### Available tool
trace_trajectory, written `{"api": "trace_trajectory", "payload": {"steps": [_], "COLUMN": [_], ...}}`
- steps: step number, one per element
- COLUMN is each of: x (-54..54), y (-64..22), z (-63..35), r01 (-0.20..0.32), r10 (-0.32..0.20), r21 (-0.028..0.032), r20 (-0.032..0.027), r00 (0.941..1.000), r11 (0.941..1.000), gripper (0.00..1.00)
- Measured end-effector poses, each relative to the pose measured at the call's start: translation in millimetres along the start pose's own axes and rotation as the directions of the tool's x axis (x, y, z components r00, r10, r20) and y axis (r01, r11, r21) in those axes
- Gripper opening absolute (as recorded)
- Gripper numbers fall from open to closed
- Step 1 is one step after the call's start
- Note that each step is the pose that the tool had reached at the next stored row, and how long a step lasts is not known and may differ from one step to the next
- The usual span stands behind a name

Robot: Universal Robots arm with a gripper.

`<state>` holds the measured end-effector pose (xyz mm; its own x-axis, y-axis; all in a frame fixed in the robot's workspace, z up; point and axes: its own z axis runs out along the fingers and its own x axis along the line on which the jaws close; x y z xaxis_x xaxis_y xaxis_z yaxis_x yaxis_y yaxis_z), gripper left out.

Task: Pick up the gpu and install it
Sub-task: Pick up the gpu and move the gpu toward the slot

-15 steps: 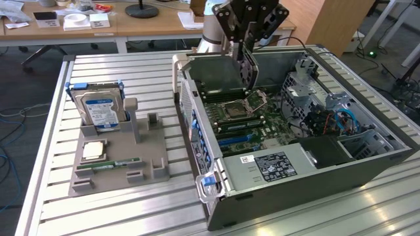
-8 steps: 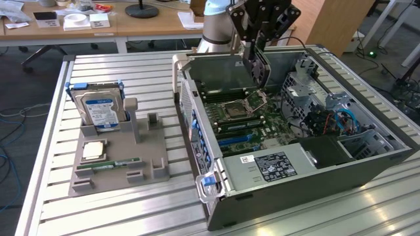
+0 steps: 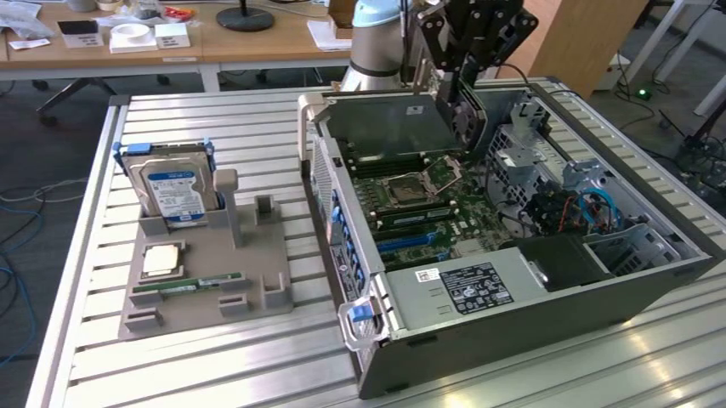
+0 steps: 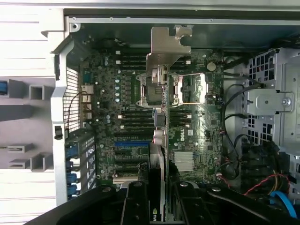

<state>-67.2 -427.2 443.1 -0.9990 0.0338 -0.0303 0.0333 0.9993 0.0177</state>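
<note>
In the exterior view, the end effector (image 3: 471,51) grips the gpu (image 3: 464,115), which hangs below it inside the open computer case (image 3: 533,297), near the far edge of the worktop (image 3: 227,119). The case holds the motherboard (image 3: 420,200), and a grey holder (image 3: 204,297) carries a hard drive (image 3: 170,187). In the wrist view, the gpu (image 4: 162,140) stands edge-on between the fingers (image 4: 136,206), its long axis pointing away from them toward the motherboard (image 4: 126,93), with its silver bracket (image 4: 168,47) farthest

— Spotting the gpu (image 3: 467,115)?
— Hanging clamped from above, standing on edge over the open case (image 3: 511,314), not yet seated.
— Looking like what?
— Showing thin, flat and dark, with the silver bracket (image 4: 164,58) pointing toward a case wall.
</note>
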Motion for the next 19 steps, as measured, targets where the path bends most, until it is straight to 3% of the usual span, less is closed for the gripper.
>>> {"api": "trace_trajectory", "payload": {"steps": [19], "x": [-59.7], "y": [2.0], "z": [1.8], "r01": [0.000], "r10": [0.000], "r21": [0.0001], "r20": [0.0000], "r00": [1.0000], "r11": [1.0000], "gripper": [0.26]}}
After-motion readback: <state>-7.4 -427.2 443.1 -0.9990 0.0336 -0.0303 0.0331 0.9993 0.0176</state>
